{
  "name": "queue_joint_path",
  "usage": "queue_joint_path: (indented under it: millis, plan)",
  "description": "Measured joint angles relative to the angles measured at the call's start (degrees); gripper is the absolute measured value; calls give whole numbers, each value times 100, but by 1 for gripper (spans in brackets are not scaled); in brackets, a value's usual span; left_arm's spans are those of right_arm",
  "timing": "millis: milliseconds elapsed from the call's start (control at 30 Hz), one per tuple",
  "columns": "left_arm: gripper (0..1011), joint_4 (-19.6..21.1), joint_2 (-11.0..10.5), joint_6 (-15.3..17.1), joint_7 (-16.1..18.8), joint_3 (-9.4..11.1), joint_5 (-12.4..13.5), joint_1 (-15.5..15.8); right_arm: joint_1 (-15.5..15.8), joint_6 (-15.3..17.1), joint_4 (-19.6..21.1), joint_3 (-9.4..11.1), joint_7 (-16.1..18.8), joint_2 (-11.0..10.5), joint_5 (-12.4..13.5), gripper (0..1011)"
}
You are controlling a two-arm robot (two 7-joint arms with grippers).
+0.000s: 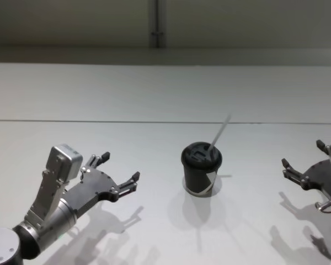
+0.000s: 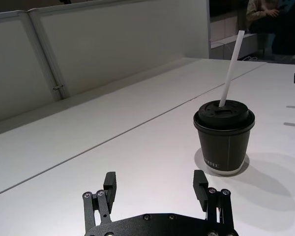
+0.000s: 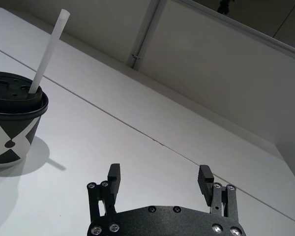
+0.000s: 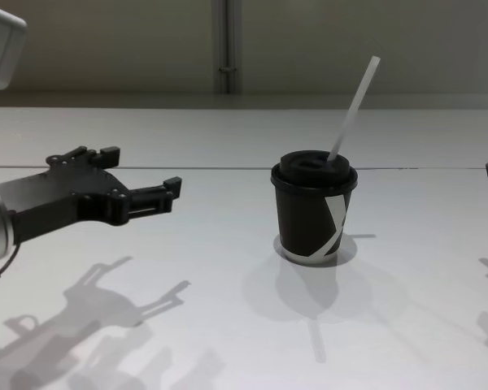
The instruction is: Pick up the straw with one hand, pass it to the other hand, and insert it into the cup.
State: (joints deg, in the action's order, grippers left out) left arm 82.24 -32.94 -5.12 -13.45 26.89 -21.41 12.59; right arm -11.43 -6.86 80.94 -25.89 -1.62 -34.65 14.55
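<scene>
Dim, even overhead light gives my black-jawed left gripper (image 1: 119, 175) several soft overlapping shadows on the matte white table (image 1: 154, 94). The striped dark paper cup (image 4: 313, 213) casts a faint shadow toward me. The thin translucent-white plastic straw (image 4: 352, 112) looks slightly blurred in the chest view.

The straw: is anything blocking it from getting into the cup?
Nothing visible does. The straw is already through the lid of the cup, leaning to the robot's right. The left gripper and the right gripper sit apart from it on either side, jaws open and empty.

The white table (image 1: 99, 94) bears the cup (image 1: 201, 175) (upright).
</scene>
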Motion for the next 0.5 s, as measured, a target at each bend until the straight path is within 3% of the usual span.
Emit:
queue_joint_path:
  millis: [500]
  plan:
    - [1001,-97,-124,-130,1072,-77,490,-85,0,-5,-4,4,0,0,1,1001]
